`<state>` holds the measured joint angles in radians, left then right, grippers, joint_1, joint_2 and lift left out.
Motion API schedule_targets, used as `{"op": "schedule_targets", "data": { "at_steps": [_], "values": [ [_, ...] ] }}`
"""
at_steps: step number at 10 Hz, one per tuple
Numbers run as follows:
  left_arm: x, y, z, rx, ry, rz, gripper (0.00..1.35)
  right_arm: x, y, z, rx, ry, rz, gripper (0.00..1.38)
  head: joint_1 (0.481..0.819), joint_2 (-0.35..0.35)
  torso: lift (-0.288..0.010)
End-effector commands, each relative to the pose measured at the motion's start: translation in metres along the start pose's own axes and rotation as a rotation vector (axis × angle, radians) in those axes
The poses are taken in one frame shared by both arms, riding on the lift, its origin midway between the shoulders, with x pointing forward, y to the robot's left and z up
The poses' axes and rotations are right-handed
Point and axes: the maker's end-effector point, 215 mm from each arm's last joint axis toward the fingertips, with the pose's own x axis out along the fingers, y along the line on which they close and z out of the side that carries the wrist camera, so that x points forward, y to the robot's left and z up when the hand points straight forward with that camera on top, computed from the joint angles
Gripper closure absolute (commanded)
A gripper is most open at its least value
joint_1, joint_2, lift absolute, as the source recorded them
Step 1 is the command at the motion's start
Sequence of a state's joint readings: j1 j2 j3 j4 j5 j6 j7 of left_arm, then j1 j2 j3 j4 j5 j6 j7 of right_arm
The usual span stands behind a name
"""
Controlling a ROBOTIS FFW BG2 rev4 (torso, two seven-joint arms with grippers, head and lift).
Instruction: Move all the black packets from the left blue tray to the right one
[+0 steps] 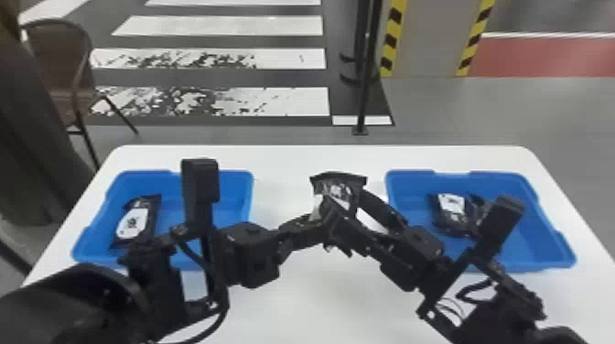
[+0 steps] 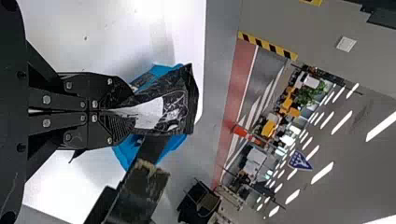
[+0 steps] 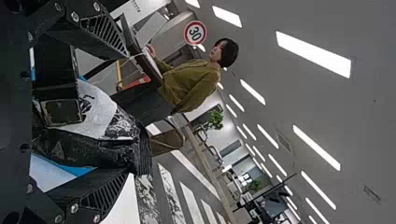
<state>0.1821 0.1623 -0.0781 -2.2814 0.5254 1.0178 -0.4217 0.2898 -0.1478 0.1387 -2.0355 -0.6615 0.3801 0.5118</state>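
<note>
If the crossing was to finish, a handover had to be made good

As the left pincer (image 2: 122, 112) gripped one end of a black packet (image 1: 337, 194), its fingers pressed close together, the free end jutted out towards the right arm. The packet was up above the white desk (image 1: 311, 297), in the gap between the two trays. The right pincer (image 3: 126, 114) stood wide, one finger on each side of the packet, and did not appear to clamp it.

The step in hand was, by all signs, the pass from left to right. What it called for next was a firm closing of the right pincer on the packet; only then should the left one let go. Had the left let go too soon, the packet might well have dropped to the desk, and its glossy, creased wrapper could have slid in a shallow grip.

After that, the right arm would need to lower it into the right blue tray (image 1: 540, 233), where black packets (image 1: 450, 208) already lay. Another packet (image 1: 135, 222) remained to be fetched from the left blue tray (image 1: 235, 196).
</note>
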Motion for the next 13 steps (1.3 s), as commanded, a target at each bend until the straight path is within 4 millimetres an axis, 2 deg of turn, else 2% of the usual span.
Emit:
{"op": "schedule_targets", "data": {
  "at_steps": [1, 2, 3, 4, 5, 6, 7, 9, 10, 11, 13],
  "values": [
    [0.006, -0.017, -0.002, -0.003, 0.005, -0.044, 1.21, 0.003, -0.007, 0.001, 0.012, -0.005, -0.003, 0.19, 0.695, -0.003, -0.140],
    [0.009, -0.023, -0.002, -0.004, 0.007, -0.059, 1.21, 0.004, -0.011, 0.007, 0.004, -0.019, -0.007, 0.37, 0.695, -0.012, -0.140],
    [0.009, -0.024, -0.003, -0.005, 0.008, -0.063, 1.21, 0.005, -0.015, 0.008, 0.009, -0.026, -0.012, 0.80, 0.695, -0.028, -0.140],
    [0.008, -0.024, -0.004, -0.008, 0.012, -0.064, 1.21, 0.005, -0.016, 0.007, 0.001, -0.021, -0.017, 1.13, 0.695, -0.039, -0.140],
    [0.007, -0.022, -0.003, -0.012, 0.009, -0.060, 1.21, 0.005, -0.016, 0.009, -0.001, -0.030, -0.021, 1.28, 0.695, -0.044, -0.140],
    [0.006, -0.020, -0.003, -0.010, 0.008, -0.053, 1.21, 0.005, -0.017, 0.011, -0.006, -0.035, -0.022, 1.28, 0.695, -0.045, -0.140],
    [0.004, -0.012, -0.004, -0.017, 0.006, -0.034, 1.10, 0.004, -0.019, 0.010, 0.001, -0.038, -0.026, 1.28, 0.695, -0.043, -0.140],
    [-0.011, 0.016, -0.011, -0.059, -0.007, 0.037, 0.22, -0.004, -0.039, 0.024, -0.014, -0.062, -0.070, 1.28, 0.695, -0.033, -0.140],
    [-0.022, 0.030, -0.015, -0.080, -0.015, 0.072, 0.08, -0.011, -0.057, 0.035, -0.029, -0.078, -0.107, 1.28, 0.695, -0.029, -0.140],
    [-0.035, 0.045, -0.016, -0.102, -0.036, 0.110, 0.14, -0.021, -0.083, 0.046, -0.060, -0.086, -0.162, 1.28, 0.695, -0.028, -0.140],
    [-0.068, 0.077, -0.013, -0.112, -0.066, 0.205, 0.16, -0.044, -0.159, 0.070, -0.146, -0.078, -0.309, 1.28, 0.695, -0.038, -0.140]
  ]
}}
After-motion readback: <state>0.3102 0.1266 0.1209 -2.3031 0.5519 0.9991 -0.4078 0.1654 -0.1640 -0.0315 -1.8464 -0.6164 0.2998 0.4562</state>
